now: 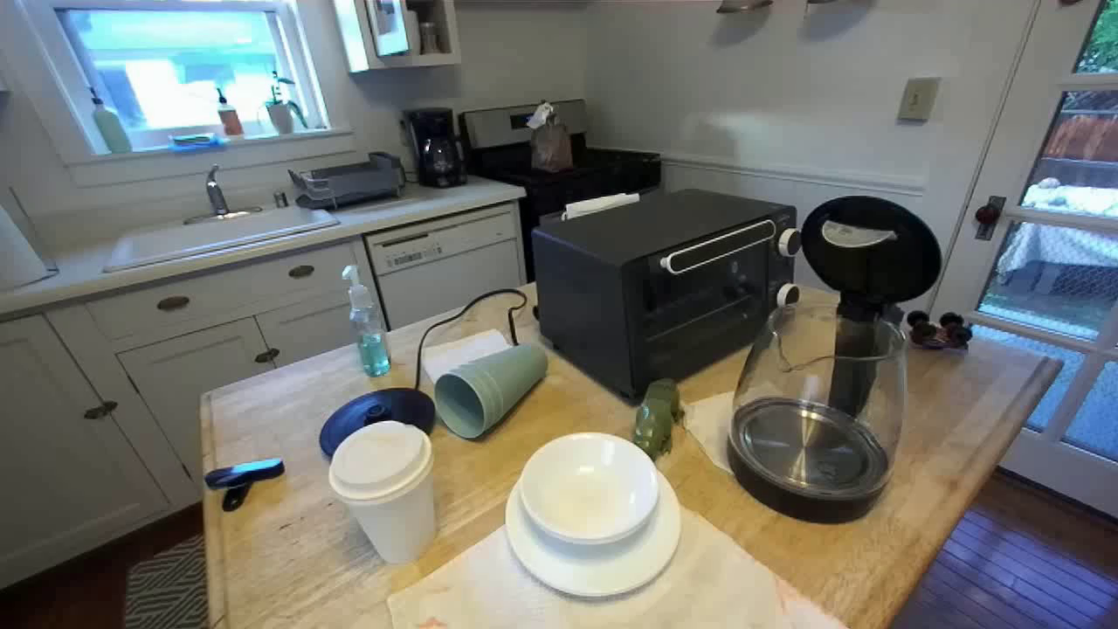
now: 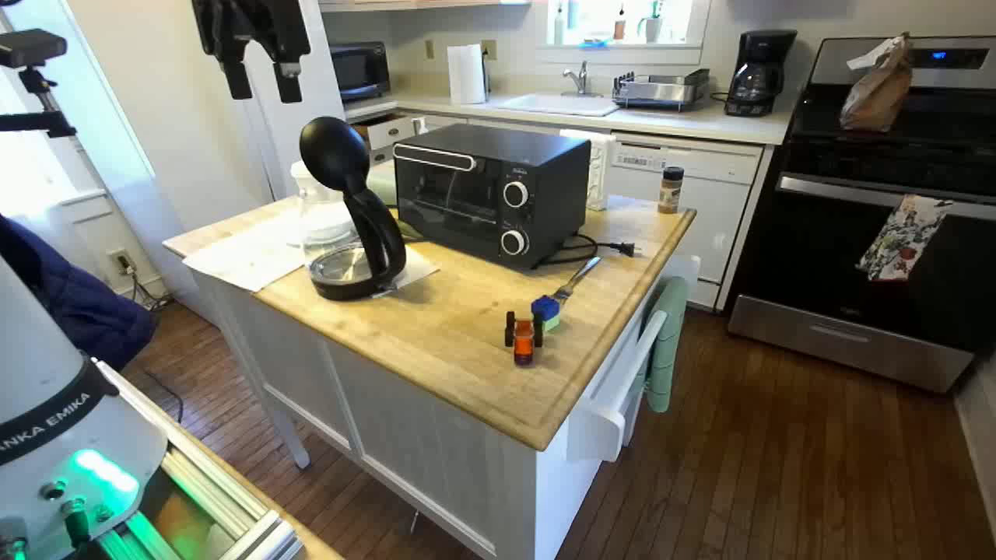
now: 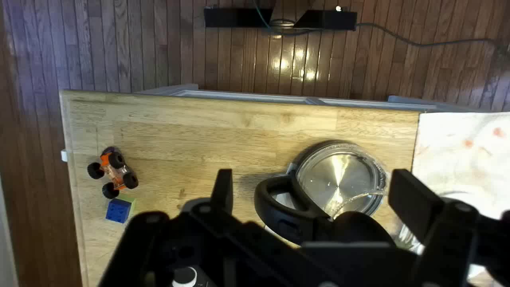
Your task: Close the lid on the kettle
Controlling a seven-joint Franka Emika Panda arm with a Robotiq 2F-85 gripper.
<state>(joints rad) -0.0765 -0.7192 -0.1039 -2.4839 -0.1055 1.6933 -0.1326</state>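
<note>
Now the glass kettle (image 1: 812, 441), round black lid (image 1: 872, 253) raised, stands near wooden counter's edge (image 2: 389, 358), below empty, wide-parted black gripper (image 2: 264, 92)

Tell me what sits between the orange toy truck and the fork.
A small blue-and-green block lies between the orange toy truck and the fork, as an exterior view shows. In the wrist view the fork cannot be seen.

There are two oven knobs (image 2: 515, 194), one kettle (image 1: 810, 430), one bowl (image 1: 590, 489).

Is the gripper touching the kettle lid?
No, an exterior view shows a clear gap between the gripper and the raised lid.
</note>
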